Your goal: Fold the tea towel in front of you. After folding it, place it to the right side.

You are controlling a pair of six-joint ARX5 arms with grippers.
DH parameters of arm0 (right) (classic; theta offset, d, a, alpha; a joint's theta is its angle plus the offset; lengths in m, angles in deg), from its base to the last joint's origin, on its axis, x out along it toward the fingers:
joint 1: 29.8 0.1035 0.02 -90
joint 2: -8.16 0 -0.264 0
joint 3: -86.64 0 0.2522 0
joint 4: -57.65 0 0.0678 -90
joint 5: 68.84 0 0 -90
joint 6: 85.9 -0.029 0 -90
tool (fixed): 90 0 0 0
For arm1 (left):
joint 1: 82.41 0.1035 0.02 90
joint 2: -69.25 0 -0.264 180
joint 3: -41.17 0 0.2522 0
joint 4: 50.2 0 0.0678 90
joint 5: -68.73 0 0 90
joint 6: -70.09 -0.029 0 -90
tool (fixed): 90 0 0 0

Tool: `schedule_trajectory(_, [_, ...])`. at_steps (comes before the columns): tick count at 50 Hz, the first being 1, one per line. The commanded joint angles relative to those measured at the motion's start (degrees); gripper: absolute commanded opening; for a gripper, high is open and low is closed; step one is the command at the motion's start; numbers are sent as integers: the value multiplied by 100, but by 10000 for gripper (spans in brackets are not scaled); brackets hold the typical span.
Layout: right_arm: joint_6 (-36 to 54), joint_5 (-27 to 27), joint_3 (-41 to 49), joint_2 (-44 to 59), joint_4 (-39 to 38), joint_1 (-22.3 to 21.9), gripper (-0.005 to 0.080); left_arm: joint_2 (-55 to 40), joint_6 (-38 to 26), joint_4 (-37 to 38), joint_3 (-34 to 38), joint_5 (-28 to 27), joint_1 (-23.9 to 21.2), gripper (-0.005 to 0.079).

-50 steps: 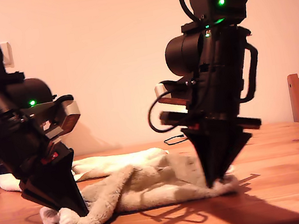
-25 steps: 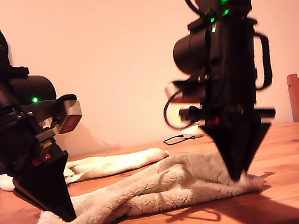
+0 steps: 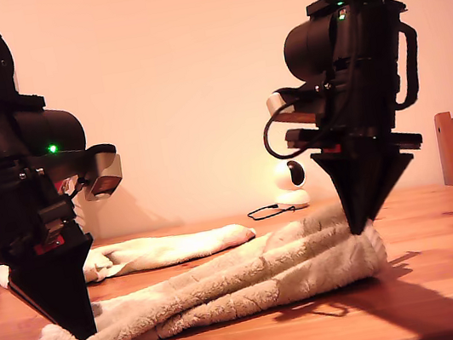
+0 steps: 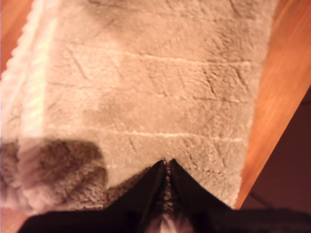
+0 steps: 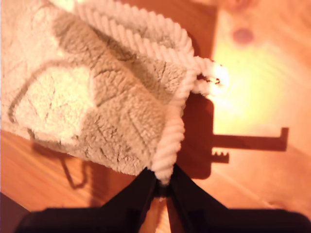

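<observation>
Both jaws closed tight — my first gripper [image 4: 165, 180] & my second gripper [image 5: 163, 187] pinching towel [image 3: 219, 287].

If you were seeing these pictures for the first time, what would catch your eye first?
The long cream fleecy tea towel stretched along the wooden table, pinched at each end by a black gripper. One grips the end at the exterior view's left, the other lifts the right end. Behind lies a second pale cloth.
</observation>
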Motion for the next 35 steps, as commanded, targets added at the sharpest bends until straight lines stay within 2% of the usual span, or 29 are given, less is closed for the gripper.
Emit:
schedule_trajectory(1, [20, 17, -179, -11, -92, -81, -13, -533, -42, 258, 525, 490, 55, 16])
schedule_trajectory(7, [35, 20, -212, -11, -262, -109, 3, -533, -11, 83, 494, 767, 57, 16])
schedule_trajectory(14, [74, 44, -212, -11, -35, -116, 149, -531, 55, 35, 398, 815, 79, 16])
schedule_trajectory(18, [79, 44, -247, -17, 72, -116, 195, -514, 260, 33, 337, 911, 79, 16])
schedule_trajectory(28, [74, -114, -667, -52, 435, -114, 194, -511, 516, 103, 186, 949, 79, 16])
schedule_trajectory(31, [76, -387, -817, -52, 632, -105, 192, -511, 723, 125, 186, 911, 79, 16])
schedule_trajectory(35, [74, -909, -896, -52, 754, -98, 172, -511, 960, 186, 186, 592, 76, 16])
